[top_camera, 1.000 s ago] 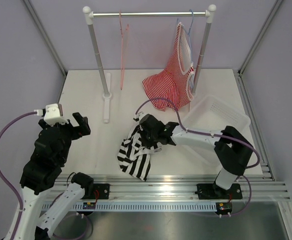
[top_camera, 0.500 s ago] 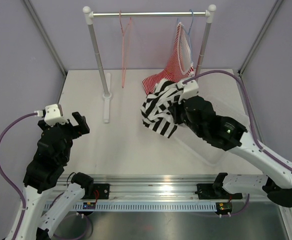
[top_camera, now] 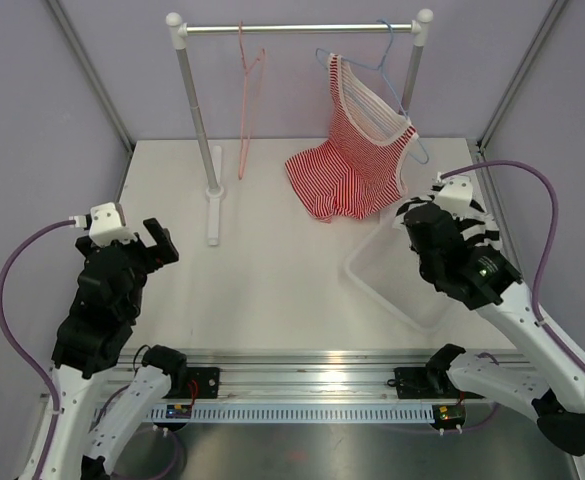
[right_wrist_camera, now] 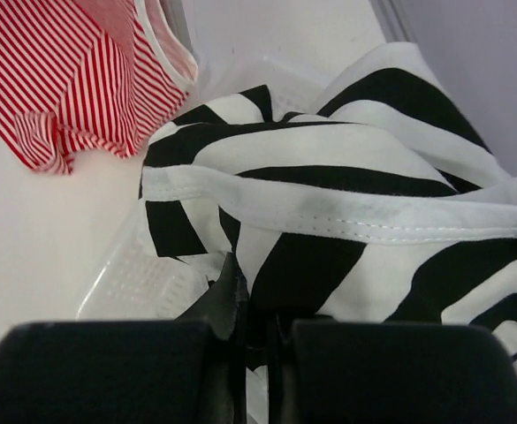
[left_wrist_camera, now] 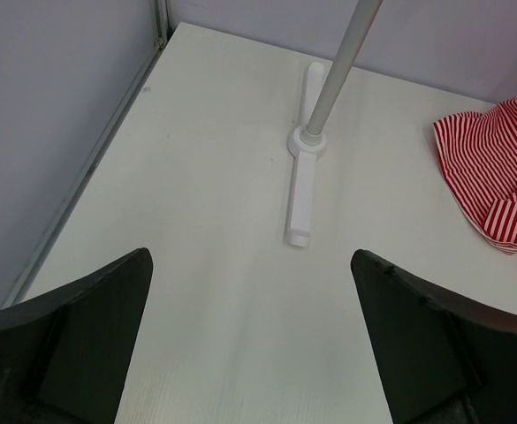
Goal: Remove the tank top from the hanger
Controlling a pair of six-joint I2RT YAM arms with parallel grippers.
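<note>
The black-and-white striped tank top [right_wrist_camera: 355, 177] hangs bunched from my right gripper [right_wrist_camera: 256, 353], which is shut on its fabric. In the top view the right gripper [top_camera: 434, 218] holds it above the clear bin [top_camera: 392, 290] at the right, and only part of the tank top [top_camera: 480, 228] shows past the arm. The pink hanger [top_camera: 244, 90] hangs bare on the rail at the back. My left gripper [top_camera: 157, 245] is open and empty at the left, over bare table in its wrist view [left_wrist_camera: 251, 261].
A red-and-white striped top [top_camera: 357, 160] hangs on a pale blue hanger [top_camera: 377, 65], its hem on the table beside the bin. It also shows in both wrist views [left_wrist_camera: 497, 177] [right_wrist_camera: 72, 79]. The rack's left post and foot [left_wrist_camera: 304, 168] stand ahead of the left gripper.
My right arm has lifted the tank top from the front middle of the table and carried it right, over the bin. The red top has swung on its hanger. The left arm has stayed put.
</note>
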